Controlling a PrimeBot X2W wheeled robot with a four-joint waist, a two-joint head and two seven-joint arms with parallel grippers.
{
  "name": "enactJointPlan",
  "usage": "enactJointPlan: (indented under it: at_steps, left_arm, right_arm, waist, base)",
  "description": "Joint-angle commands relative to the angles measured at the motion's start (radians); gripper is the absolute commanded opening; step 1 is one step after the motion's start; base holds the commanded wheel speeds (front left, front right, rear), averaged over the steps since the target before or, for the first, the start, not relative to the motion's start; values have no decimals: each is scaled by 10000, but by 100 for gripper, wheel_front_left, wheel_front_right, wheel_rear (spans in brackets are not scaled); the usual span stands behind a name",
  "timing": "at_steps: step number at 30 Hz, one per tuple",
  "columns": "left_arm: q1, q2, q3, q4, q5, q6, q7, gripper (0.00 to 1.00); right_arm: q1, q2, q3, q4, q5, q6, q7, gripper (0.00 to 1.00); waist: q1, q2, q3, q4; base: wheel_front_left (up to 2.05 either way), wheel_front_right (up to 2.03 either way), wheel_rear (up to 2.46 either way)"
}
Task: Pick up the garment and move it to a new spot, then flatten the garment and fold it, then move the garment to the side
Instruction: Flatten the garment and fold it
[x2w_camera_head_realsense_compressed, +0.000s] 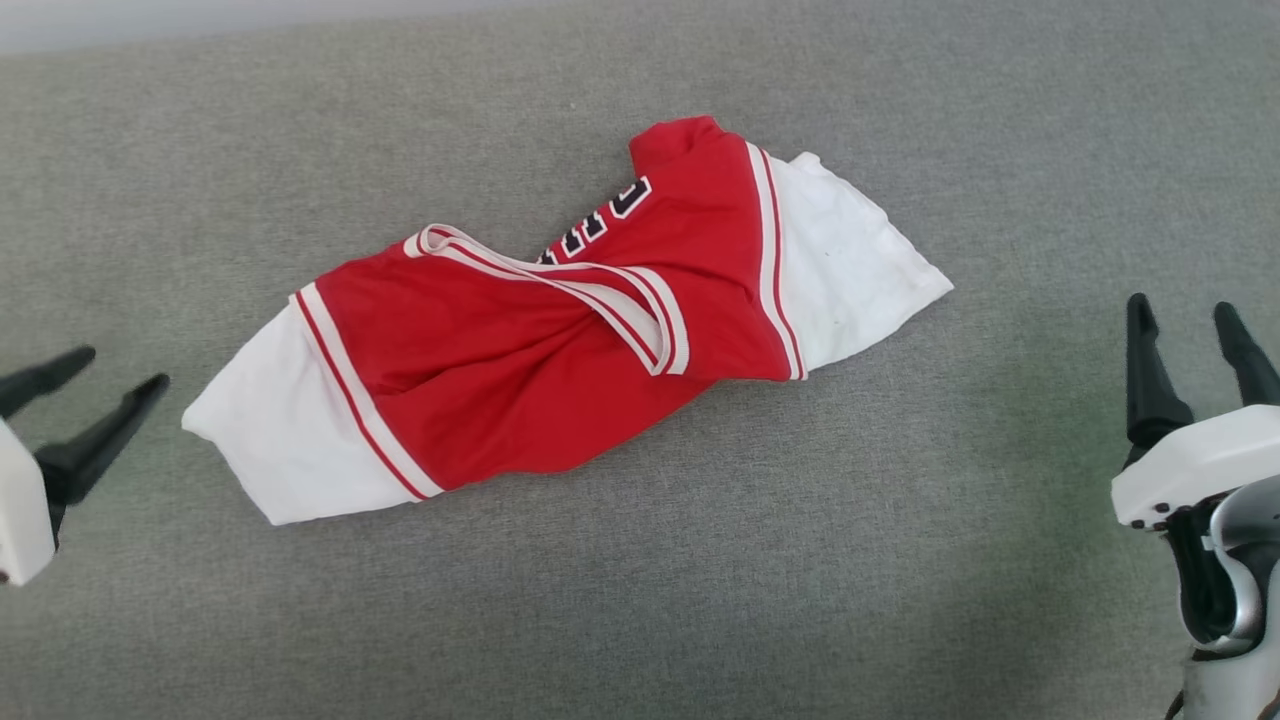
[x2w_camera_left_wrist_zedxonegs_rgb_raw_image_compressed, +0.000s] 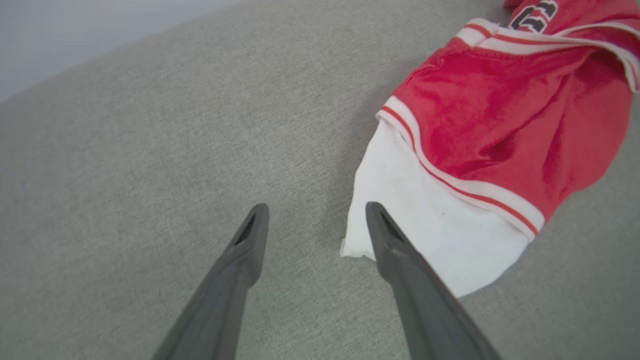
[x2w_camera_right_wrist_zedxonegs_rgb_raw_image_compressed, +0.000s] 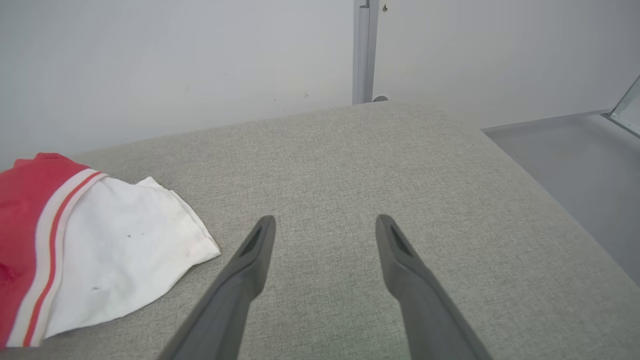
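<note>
Garment (x2w_camera_head_realsense_compressed: 520, 400) lay rumpled mid-surface on grey, coarse-woven upholstery (x2w_camera_head_realsense_compressed: 700, 600). Its glossy red body was twisted, with striped neck trim looped across it. Soft white sleeves fanned out at both ends, and part of the black lettering showed near the far edge. Left gripper (x2w_camera_head_realsense_compressed: 122, 368): tapered dark fingers spread wide, empty, just beside the left sleeve. Right gripper (x2w_camera_head_realsense_compressed: 1183, 305): jaws wide, empty, near the other sleeve, apart from it.

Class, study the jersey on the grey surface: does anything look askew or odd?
Yes. The jersey lies slantwise and bunched, not flat; its striped trim is twisted across the red body, hiding part of the lettering.
</note>
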Motion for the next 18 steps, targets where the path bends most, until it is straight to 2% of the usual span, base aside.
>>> enactJointPlan:
  at_steps: [1, 8, 13, 18]
  left_arm:
    - [-335, -9, -101, -117, 240, 26, 168, 100]
    - [-1649, -395, -351, -367, 847, 26, 1190, 100]
    - [-2333, -717, -408, -136, 542, 26, 2024, 100]
    - [-2676, -721, -419, -156, 140, 26, 2993, 100]
  right_arm:
    - [61, -7, 64, 27, 77, -3, -93, 100]
    - [-125, -7, 425, 173, 264, -3, -298, 100]
    - [-266, -7, 718, 81, 358, -3, -409, 100]
    - [-234, -5, 832, 120, 486, -3, -615, 100]
  waist:
    - [0, 0, 47, -54]
    - [0, 0, 495, -390]
    - [0, 0, 999, -826]
    - [0, 0, 1346, -1140]
  base:
    - [0, 0, 0]
    - [0, 0, 0]
    - [0, 0, 0]
    - [0, 0, 0]
